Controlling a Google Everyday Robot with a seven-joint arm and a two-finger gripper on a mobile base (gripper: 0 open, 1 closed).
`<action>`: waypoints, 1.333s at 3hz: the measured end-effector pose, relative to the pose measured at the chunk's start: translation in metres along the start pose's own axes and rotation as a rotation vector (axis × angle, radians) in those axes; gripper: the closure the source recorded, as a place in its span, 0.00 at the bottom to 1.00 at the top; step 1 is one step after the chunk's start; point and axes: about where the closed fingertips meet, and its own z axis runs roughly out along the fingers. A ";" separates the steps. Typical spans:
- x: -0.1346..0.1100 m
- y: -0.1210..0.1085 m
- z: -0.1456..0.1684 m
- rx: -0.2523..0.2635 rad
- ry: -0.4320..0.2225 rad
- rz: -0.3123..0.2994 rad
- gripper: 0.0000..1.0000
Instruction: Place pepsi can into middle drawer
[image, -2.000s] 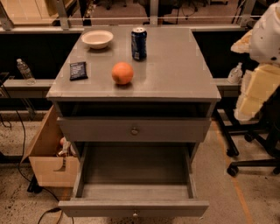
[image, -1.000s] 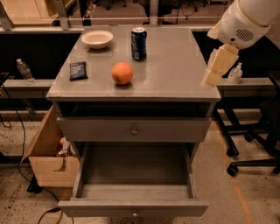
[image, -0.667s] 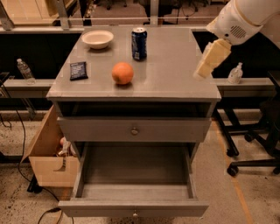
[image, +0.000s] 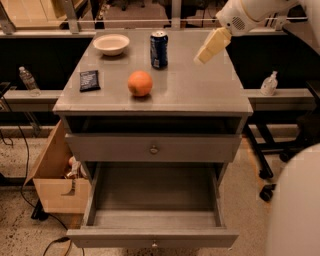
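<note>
The pepsi can (image: 159, 49) stands upright at the back middle of the grey cabinet top (image: 200, 92), dark blue with a silver top. My gripper (image: 205, 55) hangs over the back right of the top, to the right of the can and apart from it, on a white arm coming in from the upper right. It holds nothing that I can see. The middle drawer (image: 155, 192) is pulled out below, its bare tray floor and side walls showing and a small knob on its front.
An orange (image: 140, 83) sits in front of the can. A white bowl (image: 111, 44) and a dark packet (image: 90, 80) lie to the left. A shut drawer front (image: 154, 148) is above the open one. A cardboard box (image: 55, 185) stands on the floor at left.
My arm has swung from the cabinet's right side left over the top, bringing the gripper closer to the can. The can, the orange and the drawer have not moved.
</note>
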 end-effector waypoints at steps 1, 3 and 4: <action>-0.018 -0.016 0.039 0.000 -0.064 0.048 0.00; -0.045 -0.029 0.101 0.003 -0.135 0.161 0.00; -0.065 -0.030 0.121 -0.003 -0.158 0.178 0.00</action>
